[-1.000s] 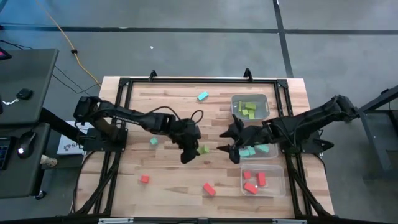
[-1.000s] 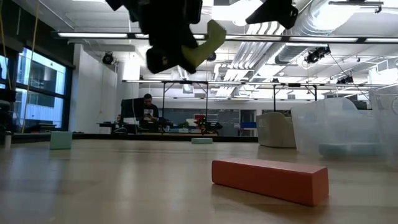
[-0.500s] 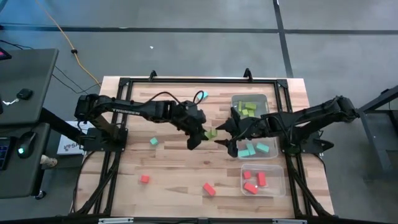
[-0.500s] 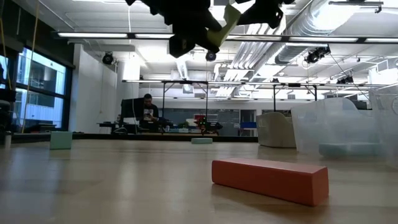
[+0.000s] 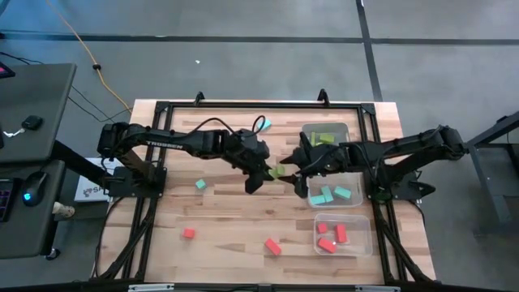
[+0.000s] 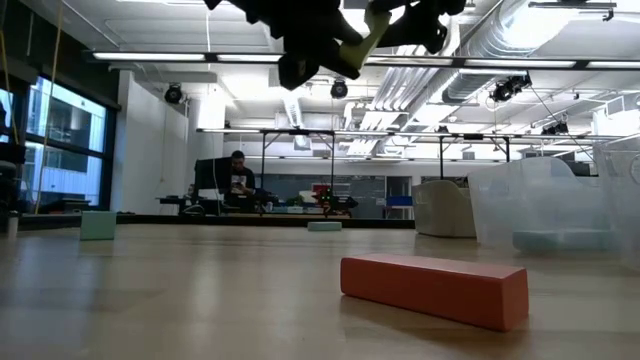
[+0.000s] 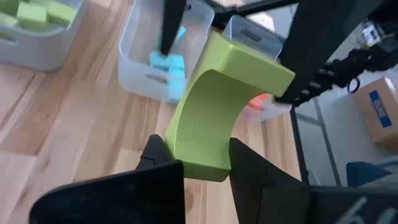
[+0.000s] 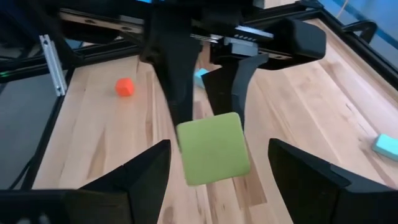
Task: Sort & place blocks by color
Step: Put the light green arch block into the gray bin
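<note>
My left gripper (image 5: 261, 170) is shut on a lime green curved block (image 5: 278, 172), which it holds above the middle of the table. My right gripper (image 5: 296, 173) faces it from the right, open. In the right wrist view its two fingers stand on either side of the block's free end (image 8: 213, 148) with gaps between. Loose blocks lie flat on the table: a light blue one (image 5: 263, 126), a teal one (image 5: 199, 185), a red cube (image 5: 188, 234) and a red bar (image 5: 272, 246). My left gripper pinches the green block by its lower end (image 7: 200, 160) between its two fingers. The fingers come from the table's left, slanting down. The block sticks out past the fingertips toward my right gripper and hangs clear of the table.
Three clear bins stand along the right side: the far one (image 5: 326, 139) holds green blocks, the middle one (image 5: 334, 195) light blue blocks, the near one (image 5: 342, 235) red blocks. A black frame (image 5: 243, 104) runs around the table's edges. A person sits far behind the table (image 6: 238, 175).
My left gripper has carried the green block up, toward the table's far edge and to the right, toward my right gripper. My right gripper has swung toward the far edge and now has its open fingers around the block's free end.
</note>
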### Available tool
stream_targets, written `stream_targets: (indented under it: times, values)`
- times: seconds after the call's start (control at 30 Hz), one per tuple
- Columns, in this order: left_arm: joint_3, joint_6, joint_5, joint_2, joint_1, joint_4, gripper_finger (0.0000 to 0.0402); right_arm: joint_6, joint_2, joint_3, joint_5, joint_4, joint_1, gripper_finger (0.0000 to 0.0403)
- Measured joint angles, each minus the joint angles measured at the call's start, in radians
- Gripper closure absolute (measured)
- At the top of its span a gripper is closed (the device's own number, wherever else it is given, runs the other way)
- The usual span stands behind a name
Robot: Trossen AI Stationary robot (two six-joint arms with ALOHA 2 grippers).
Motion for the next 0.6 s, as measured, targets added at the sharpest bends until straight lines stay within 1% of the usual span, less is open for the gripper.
stream_targets:
  times: [0.2,0.3,0.4,0.57,0.6]
  values:
    - [0.001,-0.002,0.000,0.000,0.003,0.024,0.0362,0.003,0.000,0.000,0.001,0.000,-0.017,0.0144]
    - [0.001,0.001,0.000,0.000,0.004,0.025,0.0362,0.003,0.000,0.000,0.000,0.000,-0.018,0.0158]
    - [0.001,0.001,0.000,0.000,0.005,0.027,0.0362,0.003,0.000,0.000,-0.009,0.000,-0.018,0.0196]
    - [0.001,0.001,0.004,0.000,0.012,0.024,0.0362,0.011,0.000,0.000,-0.020,-0.004,-0.018,0.0287]
    - [0.001,0.001,0.006,0.000,0.015,0.024,0.0362,0.011,0.000,0.000,-0.019,-0.006,-0.018,0.0290]
